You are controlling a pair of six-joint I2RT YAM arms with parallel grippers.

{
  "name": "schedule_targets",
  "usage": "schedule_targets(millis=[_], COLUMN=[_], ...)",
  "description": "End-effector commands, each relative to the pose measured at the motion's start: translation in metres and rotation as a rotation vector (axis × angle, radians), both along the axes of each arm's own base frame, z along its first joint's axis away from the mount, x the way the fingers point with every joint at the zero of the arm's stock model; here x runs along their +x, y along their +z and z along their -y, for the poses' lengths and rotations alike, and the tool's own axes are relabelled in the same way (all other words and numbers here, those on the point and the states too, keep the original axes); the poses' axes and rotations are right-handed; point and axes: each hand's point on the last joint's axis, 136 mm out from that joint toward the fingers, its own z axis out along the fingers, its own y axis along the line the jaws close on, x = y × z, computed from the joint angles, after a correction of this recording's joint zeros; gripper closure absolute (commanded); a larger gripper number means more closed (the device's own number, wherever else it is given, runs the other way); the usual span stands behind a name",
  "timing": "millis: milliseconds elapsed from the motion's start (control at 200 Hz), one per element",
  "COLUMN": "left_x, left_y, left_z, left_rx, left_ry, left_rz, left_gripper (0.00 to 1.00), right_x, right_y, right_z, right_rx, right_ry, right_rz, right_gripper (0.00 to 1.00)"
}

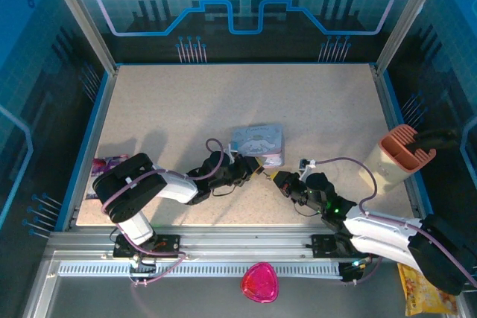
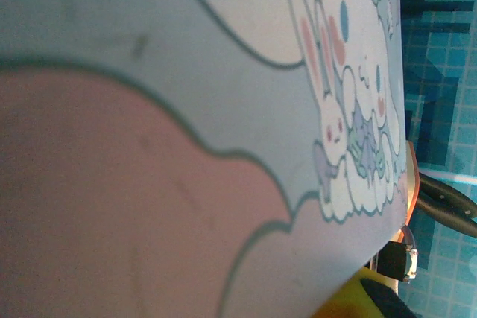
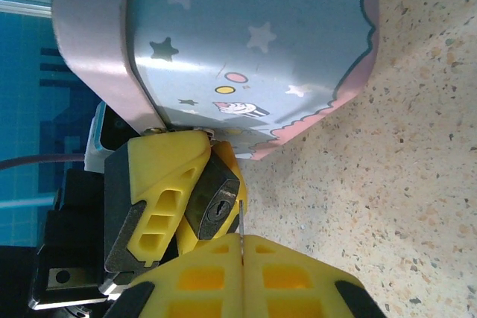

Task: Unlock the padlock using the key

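Padlock is tucked right against the tin's rim with its keyhole facing out. It's clamped between the yellow fingers of the left hand. The key is a thin sliver poking from the right hand, whose fingers are pressed tight together on it. Its tip sits just beside the slot, not in it.

Here's the danger: push forward on this line and the tip likely skids across the lock face. That slim blade could twist or slip back in the pinch. The padlock could also swivel in its grip, or shove the tin across the bench.

Any writing? None readable. The tin carries a cartoon rabbit and stars, with no lettering or brand to make out.
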Motion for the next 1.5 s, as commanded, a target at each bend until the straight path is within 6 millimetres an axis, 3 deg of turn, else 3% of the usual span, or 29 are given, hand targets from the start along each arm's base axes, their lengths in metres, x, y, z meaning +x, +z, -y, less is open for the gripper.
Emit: schedule_targets(millis=[0, 991, 1496], left_x=[-0.002, -0.002, -0.011], left_y=[0.033, 0.028, 0.052], left_z=[0.008, 0.01, 0.024], left_rx=[-0.094, -0.086, -0.164], left_ry=[-0.024, -0.024, -0.056], left_rz=[0.06, 0.051, 0.056], left_gripper=[0.98, 0.97, 0.97], right_x=[0.004, 0.002, 0.004], right_y=[0.017, 0.024, 0.022], right_z=[-0.005, -0.006, -0.01], right_rx=[0.028, 0.046, 0.051], right_ry=[-0.005, -0.002, 0.004], right_rz=[0.04, 0.057, 0.051], right_gripper=[1.0, 1.0, 1.0])
